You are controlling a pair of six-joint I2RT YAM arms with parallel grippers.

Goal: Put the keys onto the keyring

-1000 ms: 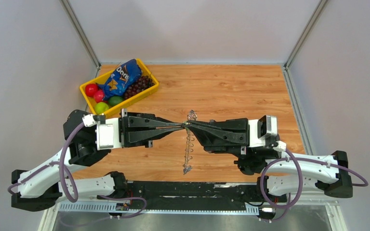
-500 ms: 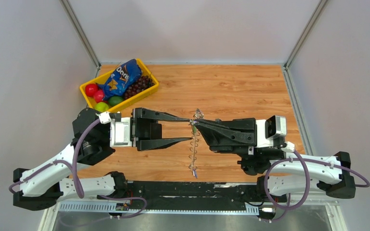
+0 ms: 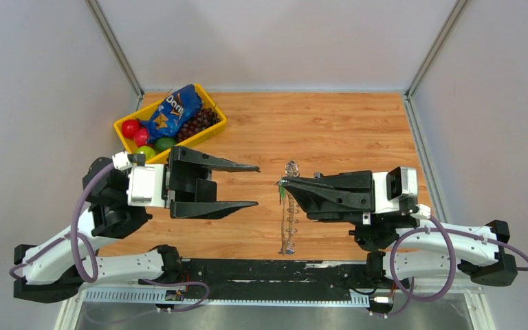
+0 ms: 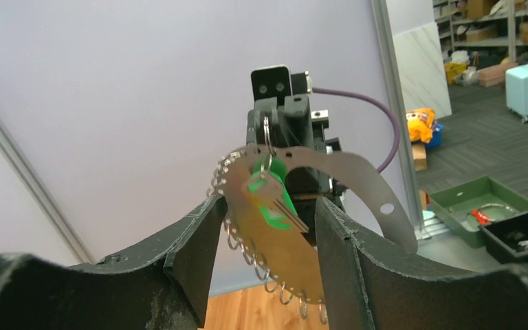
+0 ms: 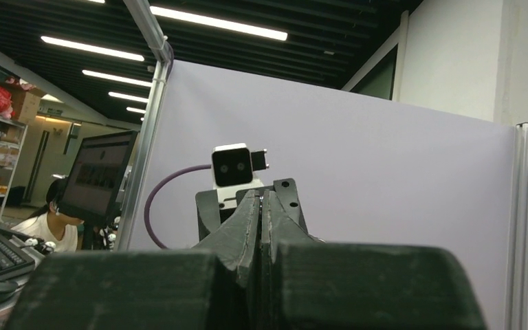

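Note:
My right gripper (image 3: 282,182) is shut on the top of the keyring (image 3: 289,227), which hangs edge-on below it over the table. In the left wrist view the keyring (image 4: 357,175) is a silvery curved band with small rings fringing its lower edge. The keys (image 4: 275,196), pale metal with a green tag (image 4: 280,213), dangle from a small ring at its top. My left gripper (image 3: 257,185) is open and empty, a short way left of the keyring. In its own view the left gripper (image 4: 269,206) frames the keys without touching them. In the right wrist view the right gripper (image 5: 265,199) shows no gap.
A yellow tray (image 3: 121,128) at the back left holds a blue chip bag (image 3: 172,110), grapes and round fruit. Grey walls with metal posts close in the wooden table (image 3: 357,130) on three sides.
My left gripper opened, let go and drew back to the left. My right gripper shifted slightly right, and the keyring went with it.

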